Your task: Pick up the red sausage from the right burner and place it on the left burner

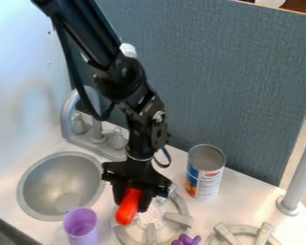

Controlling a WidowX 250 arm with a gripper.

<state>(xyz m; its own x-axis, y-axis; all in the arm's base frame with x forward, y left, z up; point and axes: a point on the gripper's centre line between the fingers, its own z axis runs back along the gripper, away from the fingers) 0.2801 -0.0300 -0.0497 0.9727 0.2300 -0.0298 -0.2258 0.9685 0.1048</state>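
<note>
The black gripper (131,198) hangs over the left stove burner, pointing down. A red-orange object with a rounded end (128,206) sits between its fingers, which are shut on it; its upper end is hidden by the gripper. Beneath and to the right lies the grey burner (150,234). Left of the gripper is a purple cup (81,225), close to the sink. A labelled can (204,171) stands upright right of the gripper, near the back panel. At the front, beside the burner, is a small purple lumpy object (185,239).
The round metal sink (29,185) is at the left, with a grey faucet (97,129) behind it. A second burner (248,231) lies at front right, near a grey post (298,179). A tall blue-grey panel (225,81) borders the back.
</note>
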